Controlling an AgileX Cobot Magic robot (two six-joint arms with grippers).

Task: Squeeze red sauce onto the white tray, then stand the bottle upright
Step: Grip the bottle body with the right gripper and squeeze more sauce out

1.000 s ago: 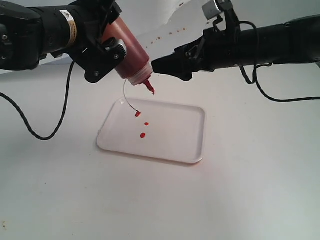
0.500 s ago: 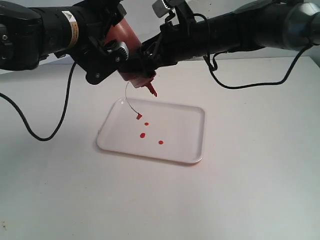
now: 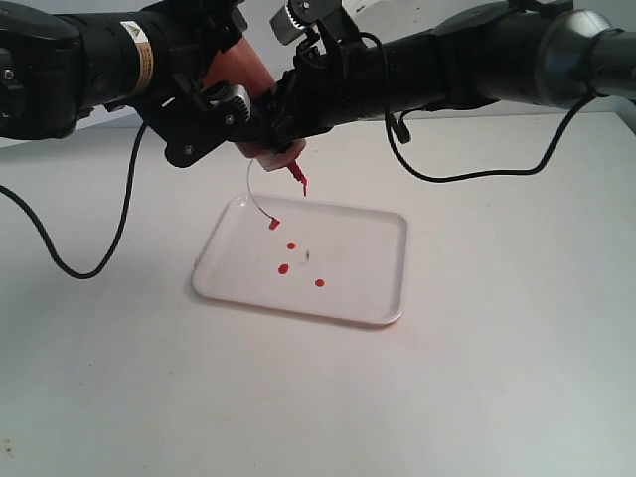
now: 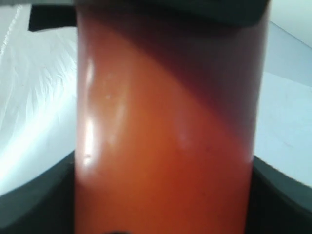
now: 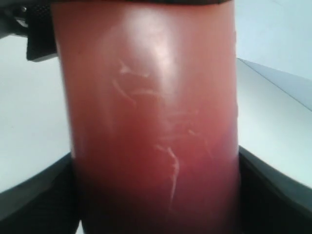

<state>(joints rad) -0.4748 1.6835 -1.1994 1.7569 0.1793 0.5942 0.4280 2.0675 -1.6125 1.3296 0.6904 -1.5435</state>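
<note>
1. Bottle (image 3: 237, 72) aloft above the far left corner of the white tray (image 3: 363, 248), toward the far edge of the bench. Tipped nozzle-down, evidently to send sauce onto the tray and not onto the bench.
2. Left gripper (image 3: 221, 94) clamped round the upper body of the bottle, apparently carrying the weight and fixing the tilt. At the left wrist, little to see but bottle (image 4: 165, 126) between dark fingers (image 4: 34, 195).
3. Right gripper (image 3: 281, 107) reaching in from the right edge and closed on the same bottle lower down, next to the cloudy cap. Probably there for the squeeze itself, with the carrying left to the other arm. Same crowded view at the right wrist: bottle (image 5: 151, 122) with fingers (image 5: 39, 195) against both flanks.
4. Nozzle (image 3: 298, 179) aimed over the left half of the tray. Small red cap (image 3: 274, 225) dangling on its thin tether, low over the tray's far left part. Touching the tray or not: impossible to tell.
5. Red sauce (image 3: 283, 268) on the tray as a few small separate drops, around the tray's middle. None visible on the bench.
6. Tray flat on the bench, somewhat left of centre and nearer the far edge than the near one.
7. Judged stage: squeezing in hand, only a little out so far. Standing the bottle upright not yet done.
</note>
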